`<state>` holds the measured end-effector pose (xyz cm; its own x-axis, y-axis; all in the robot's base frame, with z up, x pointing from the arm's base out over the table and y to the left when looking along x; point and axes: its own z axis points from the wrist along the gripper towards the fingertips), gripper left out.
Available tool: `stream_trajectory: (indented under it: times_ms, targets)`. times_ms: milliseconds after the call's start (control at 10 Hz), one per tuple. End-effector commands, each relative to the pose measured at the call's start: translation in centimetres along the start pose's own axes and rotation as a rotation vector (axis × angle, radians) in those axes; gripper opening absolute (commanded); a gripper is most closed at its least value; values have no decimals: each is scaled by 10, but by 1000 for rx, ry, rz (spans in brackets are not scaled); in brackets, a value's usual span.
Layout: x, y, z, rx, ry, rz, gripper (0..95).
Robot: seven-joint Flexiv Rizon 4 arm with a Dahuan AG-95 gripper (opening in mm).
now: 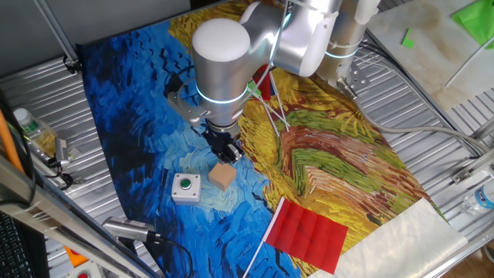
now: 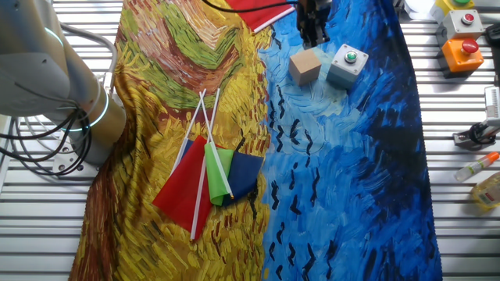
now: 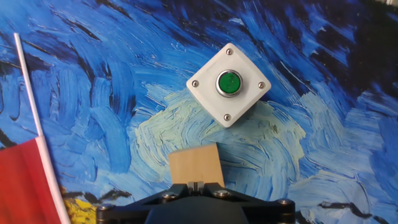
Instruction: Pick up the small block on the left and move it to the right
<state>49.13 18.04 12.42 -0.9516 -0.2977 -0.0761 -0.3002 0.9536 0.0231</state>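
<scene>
— One small block (image 1: 223, 176) lies on the blue part of the painted cloth (image 1: 131, 116) that covers the worktop (image 1: 46, 85). Where does it sit against the fingers (image 1: 227, 149)?

— In one fixed view the fingers hang just above and behind it, close to its top edge. I cannot tell if they touch it.

— And in the other fixed view?

— The block (image 2: 305, 65) lies just below the dark fingers (image 2: 315, 25) and slightly to their left, with the white button box (image 2: 347, 65) right beside it.

— What does the hand view give?

— The block (image 3: 196, 167) sits at the bottom centre, right against the black body of the gripper (image 3: 196, 202). The button box (image 3: 228, 84) with its green button is above and a little to the right, near the block but apart from it.

— Are the fingers spread or pressed together?

— Pressed together. They look like one dark cluster in both fixed views, and the hand view shows the tips together.

— Anything else nearby?

— A red flag (image 1: 307, 234) lies on the cloth to the right of the block in one fixed view, and a bundle of flags (image 2: 209, 176) lies on the yellow part in the other.
</scene>
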Motion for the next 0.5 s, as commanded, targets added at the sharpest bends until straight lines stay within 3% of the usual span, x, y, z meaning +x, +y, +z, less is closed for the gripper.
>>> stream_trajectory:
  times_ms: [100, 500]
  targets:
    - [-2, 1, -2, 4, 15, -5, 0]
    - [-2, 1, -6, 13, 23, -5, 0]
